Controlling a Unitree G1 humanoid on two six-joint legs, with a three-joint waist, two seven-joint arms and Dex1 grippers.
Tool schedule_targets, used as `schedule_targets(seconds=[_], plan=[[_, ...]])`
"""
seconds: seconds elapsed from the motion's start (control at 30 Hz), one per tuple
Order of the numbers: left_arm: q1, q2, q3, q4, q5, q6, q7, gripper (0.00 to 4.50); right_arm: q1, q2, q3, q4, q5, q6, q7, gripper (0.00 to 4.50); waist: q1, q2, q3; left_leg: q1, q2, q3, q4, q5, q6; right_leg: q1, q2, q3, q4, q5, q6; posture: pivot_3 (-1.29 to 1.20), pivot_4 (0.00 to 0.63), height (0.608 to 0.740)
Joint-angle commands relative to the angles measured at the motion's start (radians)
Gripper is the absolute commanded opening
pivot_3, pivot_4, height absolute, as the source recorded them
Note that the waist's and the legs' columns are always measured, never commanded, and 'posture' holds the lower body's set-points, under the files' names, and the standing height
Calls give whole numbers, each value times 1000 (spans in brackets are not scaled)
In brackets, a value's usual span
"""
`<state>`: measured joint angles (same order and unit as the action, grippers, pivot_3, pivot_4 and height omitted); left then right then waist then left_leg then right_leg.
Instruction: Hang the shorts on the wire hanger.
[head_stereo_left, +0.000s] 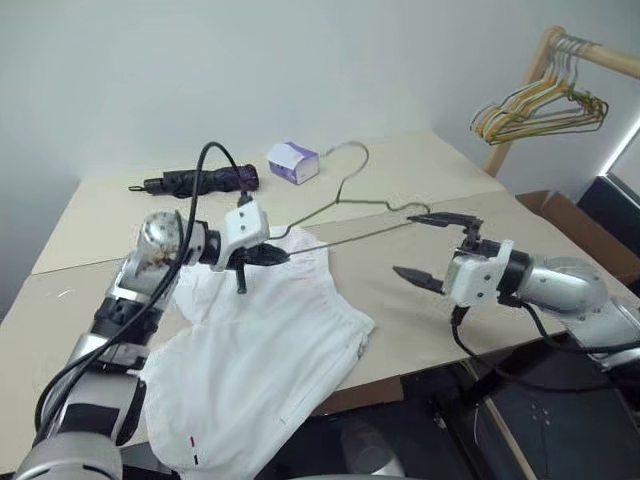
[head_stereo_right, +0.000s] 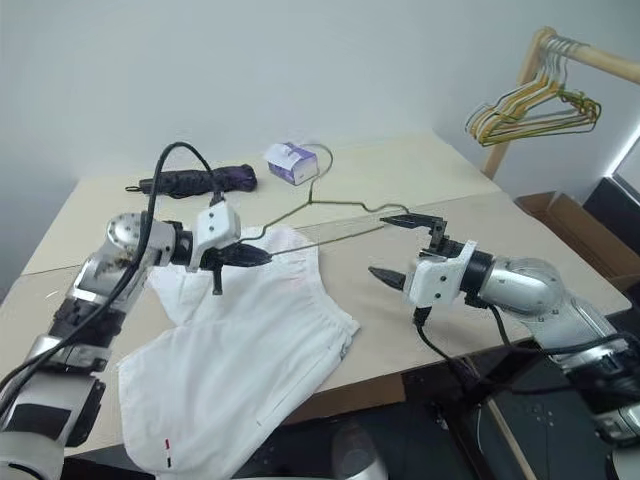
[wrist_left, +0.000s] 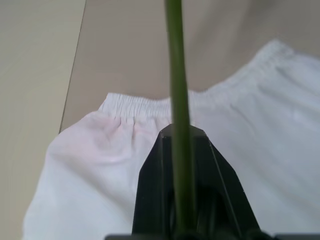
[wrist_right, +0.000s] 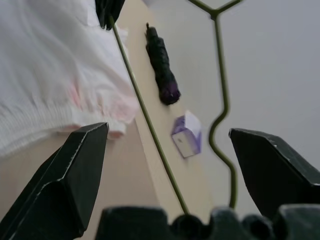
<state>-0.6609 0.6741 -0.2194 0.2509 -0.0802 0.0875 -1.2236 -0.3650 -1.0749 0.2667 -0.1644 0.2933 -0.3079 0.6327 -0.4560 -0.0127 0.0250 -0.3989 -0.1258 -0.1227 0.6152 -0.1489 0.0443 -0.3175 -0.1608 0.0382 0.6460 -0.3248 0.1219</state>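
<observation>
- While the shorts (head_stereo_left: 265, 370) lie spread flat on the table (head_stereo_left: 420, 170), their waistband faces my right arm and one leg hangs over the near edge, a small red-and-dark mark by its hem.
- Above them I hold the wire hanger (head_stereo_left: 345, 215) off the table: my left gripper (head_stereo_left: 262, 254) is clamped on one end of its long bottom wire, right over the waistband.
- From that grip the wire slants across toward my right side, and the hook points at the wall.
- My right gripper (head_stereo_left: 432, 247) has its two fingers spread wide apart, holding nothing, just beside the hanger's other corner.
- Behind the hanger sit a tissue box (head_stereo_left: 293, 161) and a folded dark umbrella (head_stereo_left: 203, 181).
- Farther right, a wooden rack (head_stereo_left: 545, 70) carries a bunch of coloured hangers (head_stereo_left: 545, 108).
</observation>
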Motion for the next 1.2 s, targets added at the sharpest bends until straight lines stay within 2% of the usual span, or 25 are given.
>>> schedule_targets(seconds=[0.03, 0.1, 0.27, 0.5, 0.73, 0.93, 1.07, 1.2], plan=[[12, -5, 49, -61, -40, -81, 6, 0, -3, -38, -116, -93, 212, 226, 132, 4477, 26, 0, 0, 0, 0, 0, 0, -2, -3, 0, 0, 0, -1, 0, 0, -359, 0, 740], [17, -4, 53, -70, -47, -86, 3, 0, -11, -69, -147, -114, 279, 347, 209, 4477, 46, 0, 0, -2, 0, -1, 0, -4, -4, -1, -1, 0, -2, 0, 0, -363, 0, 740], [12, 26, 48, -102, -75, -10, -45, 0, -88, -124, -157, -122, 258, 551, 331, 4477, 70, 1, 0, -8, -1, -1, 1, -5, -5, -9, -2, 0, 0, 2, -3, -380, 0, 740], [-4, 50, 45, -111, -79, 0, -90, 0, -233, -135, -44, -163, 133, 887, 388, 4477, 60, 2, 0, -10, -1, 0, 1, -5, -5, -13, -2, 0, 1, 2, -3, -387, 0, 740], [-13, 70, 21, -118, -65, 2, -141, 0, -389, -24, 63, -124, 1, 1033, 406, 4477, 52, 3, 0, -12, -1, 1, 1, -3, -1, -16, -2, 1, 3, 2, -4, -378, 0, 740], [-54, 82, -54, -96, 37, 7, -147, 0, -554, 9, 183, -148, -65, 1172, 525, 4477, 56, 3, 0, -12, -1, 1, 1, -2, -1, -17, -3, 1, 4, 3, -4, -370, 0, 740], [-84, 52, -71, -79, 58, 23, -125, 0, -593, 15, 247, -179, -87, 1240, 583, 4477, 59, 3, 0, -14, -2, 0, 1, -2, -1, -18, -3, 1, 4, 3, -3, -375, 0, 740], [-94, 35, -70, -78, 60, 32, -125, 0, -598, 57, 316, -157, -151, 1276, 566, 4477, 53, 3, 0, -15, -1, 0, 1, -2, -1, -19, -3, 1, 4, 3, -3, -380, 0, 740]])
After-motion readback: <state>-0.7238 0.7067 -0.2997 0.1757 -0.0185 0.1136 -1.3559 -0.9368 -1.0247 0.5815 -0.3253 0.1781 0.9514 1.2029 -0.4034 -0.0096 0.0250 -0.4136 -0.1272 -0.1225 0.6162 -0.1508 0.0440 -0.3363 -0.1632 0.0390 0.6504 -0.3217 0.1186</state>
